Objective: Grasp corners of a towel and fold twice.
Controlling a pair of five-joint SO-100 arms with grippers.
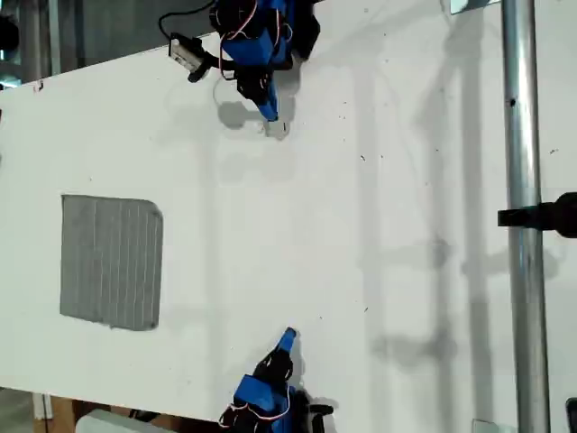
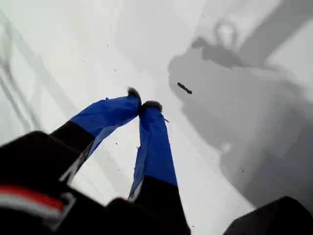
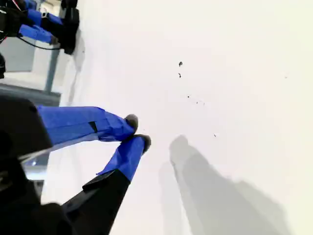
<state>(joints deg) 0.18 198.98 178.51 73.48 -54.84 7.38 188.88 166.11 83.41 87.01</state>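
The gray striped towel [image 1: 111, 262] lies flat on the white table [image 1: 361, 225] at the exterior view's left, all its corners resting on the surface. Neither wrist view shows it. My first gripper [image 1: 273, 115] [image 2: 142, 99] hangs by the table's far edge, its blue fingers [image 2: 154, 142] shut with the tips touching and nothing between them. My second gripper [image 1: 288, 336] [image 3: 138, 132] is at the near edge, also shut on nothing. Both are well to the right of the towel in the exterior view and apart from it.
A metal pole [image 1: 523, 225] with a black clamp [image 1: 545, 216] runs down the exterior view's right. Shadows fall across the table's middle. A small dark mark [image 2: 184, 88] lies past my first gripper. The first arm [image 3: 44, 24] shows at the table edge in the second wrist view.
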